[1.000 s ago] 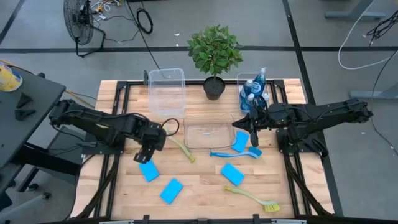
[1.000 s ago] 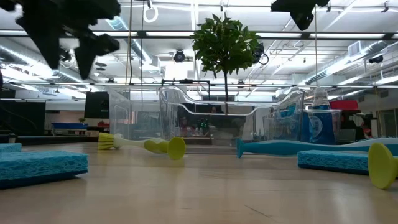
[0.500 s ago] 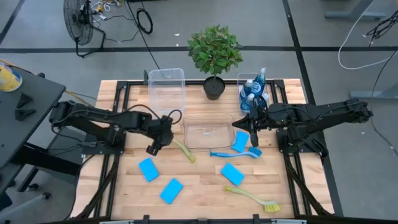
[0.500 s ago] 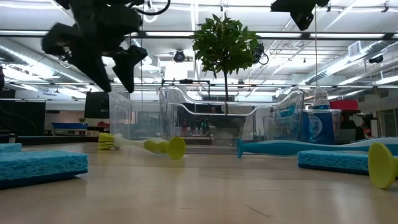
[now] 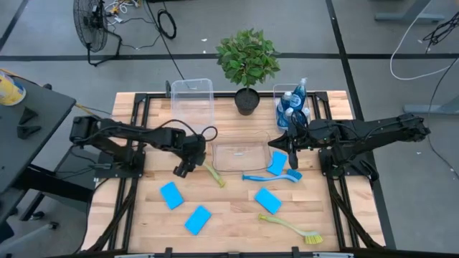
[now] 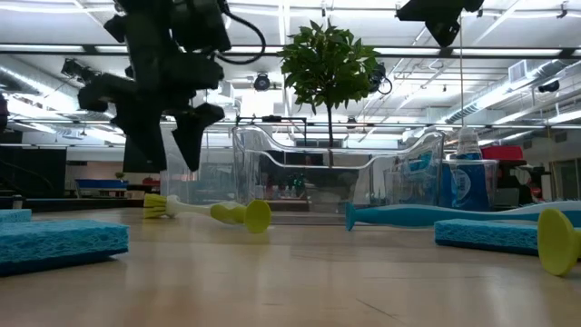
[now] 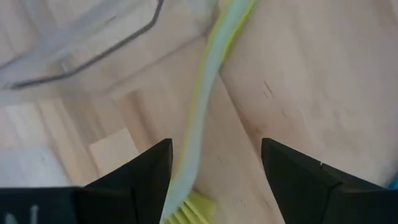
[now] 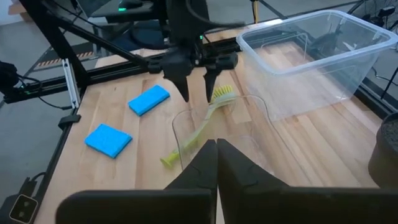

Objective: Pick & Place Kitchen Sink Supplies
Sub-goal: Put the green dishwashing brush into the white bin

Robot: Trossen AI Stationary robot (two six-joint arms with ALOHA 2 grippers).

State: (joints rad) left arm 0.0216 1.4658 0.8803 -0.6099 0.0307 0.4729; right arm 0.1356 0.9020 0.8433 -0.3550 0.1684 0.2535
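The table (image 5: 237, 218) carried clear bins (image 5: 192, 104), with blue sponges (image 5: 171, 195) and dish brushes scattered across its near half, and bottles (image 5: 292, 104) stood in the far right bin. The left gripper (image 5: 184, 166), fingers apart, hung just above the brush-head end of the yellow-green brush (image 5: 211, 172) lying beside the middle bin; the right gripper (image 5: 290, 143) waited with fingers together over that bin's right edge. Judged step: reaching for this brush; next it calls for lowering astride the handle and closing.

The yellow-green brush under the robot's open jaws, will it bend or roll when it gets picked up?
The yellow-green brush looks thin and long, so it's probably light and may flex slightly. Its handle looks flattish, so it likely won't roll. Gripped near the bristles, the long end may droop.
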